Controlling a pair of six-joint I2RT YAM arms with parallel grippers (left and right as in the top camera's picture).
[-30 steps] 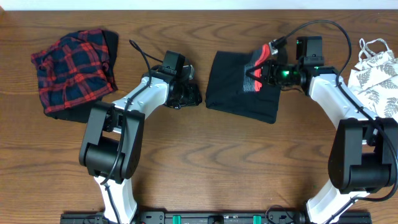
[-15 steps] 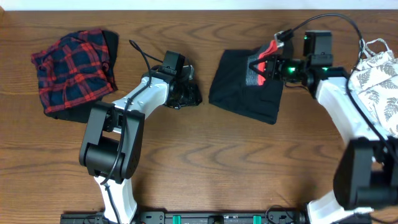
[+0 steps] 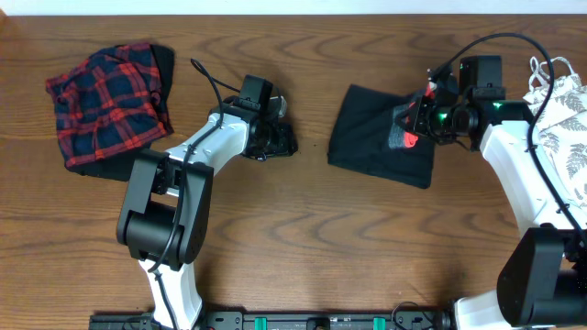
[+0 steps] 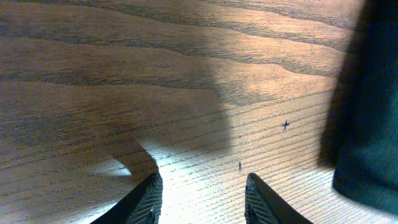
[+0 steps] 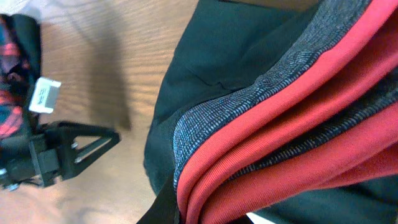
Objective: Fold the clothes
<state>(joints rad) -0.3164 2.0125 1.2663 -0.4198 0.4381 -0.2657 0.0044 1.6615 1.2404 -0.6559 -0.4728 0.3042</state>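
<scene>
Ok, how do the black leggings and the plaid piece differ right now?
The black leggings are a compact folded bundle; the plaid piece lies rumpled and spread out. The right gripper is clamped on the leggings' coral waistband; nothing touches the plaid piece. The leggings sit right of centre, the plaid piece at the far left. Both are soft garments on the wooden table.

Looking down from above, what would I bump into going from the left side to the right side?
red-navy plaid piece → left end effector → black leggings → white leaf-print top
</scene>
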